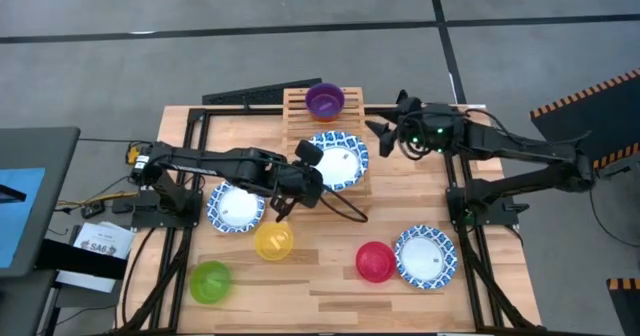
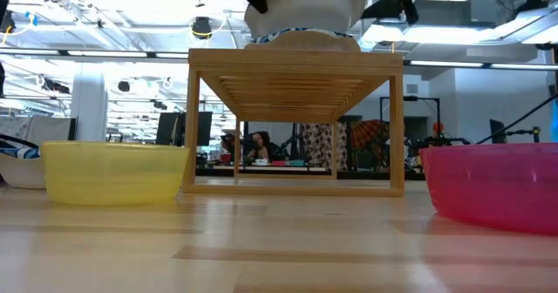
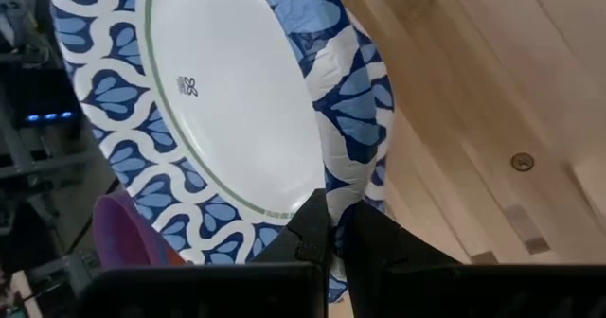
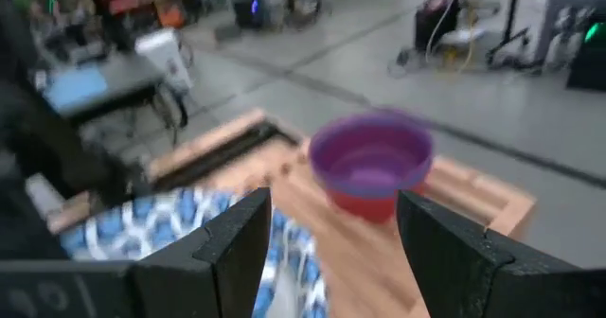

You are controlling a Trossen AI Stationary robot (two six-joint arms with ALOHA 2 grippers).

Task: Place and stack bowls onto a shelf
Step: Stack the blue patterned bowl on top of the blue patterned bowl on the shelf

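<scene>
a wooden tabletop [image 1: 330, 276] sits on a grey concrete floor, and the low view looks across it into a workshop with ceiling lights and a person seated at a desk far behind. on the far middle of the table stands the slatted wooden shelf [image 1: 294, 106], seen from the low view as a raised rack on legs [image 2: 295, 75]. a purple bowl [image 1: 324, 100] nested in a red one sits at the shelf's far end, also visible past the right wrist [image 4: 370, 157]. a blue-patterned white bowl [image 1: 338, 161] lies on the near part of the shelf, and the left gripper [image 1: 303, 164] is clamped tight on the rim of another held above it, the rim pinched between the dark fingers in the left wrist view [image 3: 333, 225]. the right gripper [image 1: 381, 129] hovers just beside the shelf's right edge with its fingers [image 4: 232, 247] spread wide and nothing between them. on the tabletop, a third patterned bowl [image 1: 235, 207] lies under the left arm, a yellow bowl [image 1: 273, 242] is near it, a green bowl [image 1: 210, 281] is at the near left, and a pink bowl [image 1: 375, 261] touches a fourth patterned bowl [image 1: 426, 256] at the near right.
</scene>
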